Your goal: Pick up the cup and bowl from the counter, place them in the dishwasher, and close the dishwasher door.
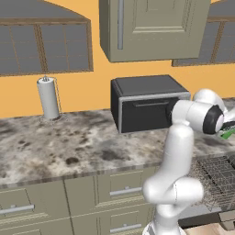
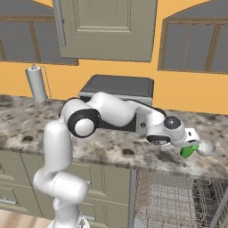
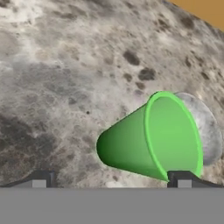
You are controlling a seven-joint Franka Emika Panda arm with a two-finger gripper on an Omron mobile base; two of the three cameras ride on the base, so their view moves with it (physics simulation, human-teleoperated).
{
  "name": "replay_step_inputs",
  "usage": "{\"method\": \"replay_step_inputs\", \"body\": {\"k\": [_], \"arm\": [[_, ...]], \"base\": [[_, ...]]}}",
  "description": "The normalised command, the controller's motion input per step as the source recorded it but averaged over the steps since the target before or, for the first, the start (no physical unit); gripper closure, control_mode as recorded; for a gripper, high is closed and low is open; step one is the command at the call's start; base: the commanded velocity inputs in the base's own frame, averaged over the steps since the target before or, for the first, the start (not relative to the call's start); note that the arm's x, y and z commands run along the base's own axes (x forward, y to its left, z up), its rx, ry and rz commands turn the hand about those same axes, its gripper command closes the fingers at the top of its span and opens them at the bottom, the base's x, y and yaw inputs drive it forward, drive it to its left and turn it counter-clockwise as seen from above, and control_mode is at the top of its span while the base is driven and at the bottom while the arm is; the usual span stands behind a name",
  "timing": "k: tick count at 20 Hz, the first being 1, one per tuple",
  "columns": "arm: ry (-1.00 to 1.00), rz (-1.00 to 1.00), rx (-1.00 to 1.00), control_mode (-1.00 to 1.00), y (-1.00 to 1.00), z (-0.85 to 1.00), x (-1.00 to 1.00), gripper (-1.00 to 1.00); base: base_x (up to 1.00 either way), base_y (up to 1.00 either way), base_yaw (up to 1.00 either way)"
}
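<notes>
1. The arm reaches out over the counter (image 2: pixel 111 153), its wrist bent toward the right end of the worktop, above the open dishwasher (image 2: pixel 173 196).
2. The gripper (image 3: pixel 111 179) points down at the speckled stone. Its two dark fingertips (image 3: pixel 39 179) stand wide apart at the bottom of the hand view.
3. A green cup (image 3: pixel 151 138) lies on its side between the fingertips, its open mouth turned toward the right one. That fingertip sits right at the cup's rim; the left one is well apart from the cup's narrow base.
4. I cannot tell whether the fingers grip the cup or merely straddle it: the jaws are spread, and contact at the rim is unclear.
5. A pale grey bowl (image 3: pixel 205 131) sits just behind the cup, partly hidden by its rim. In the right base view the bowl (image 2: pixel 205 148) shows just beyond the hand, beside the green cup (image 2: pixel 189 151), near the counter's front edge.
6. The dishwasher's grey wire rack (image 2: pixel 164 200) is exposed below the counter edge; in the left base view the rack (image 1: pixel 215 179) shows at the right.
7. A black toaster oven (image 1: pixel 147 103) stands at the back of the counter, and a paper towel roll (image 1: pixel 47 98) stands upright to the left of it, well apart.
</notes>
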Motion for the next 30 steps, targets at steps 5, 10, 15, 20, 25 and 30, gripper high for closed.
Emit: {"method": "replay_step_inputs", "body": {"k": [5, 10, 15, 20, 25, 30], "arm": [[-0.04, 0.00, 0.00, -1.00, 0.01, 0.35, 0.00, -1.00], [-0.01, 0.00, 0.00, -1.00, 0.02, 0.14, 0.03, -1.00], [0.01, 0.00, 0.00, -1.00, 0.00, -0.09, 0.32, -1.00], [0.02, 0.00, 0.00, -1.00, -0.05, -0.34, 0.35, -1.00], [0.00, 0.00, 0.00, -1.00, -0.13, -0.32, 0.11, -1.00], [0.00, 0.00, 0.00, -1.00, -0.06, -0.23, 0.17, 1.00]], "base": [[0.00, 0.00, 0.00], [0.00, 0.00, 0.00], [0.00, 0.00, 0.00], [0.00, 0.00, 0.00], [0.00, 0.00, 0.00], [0.00, 0.00, 0.00]]}}
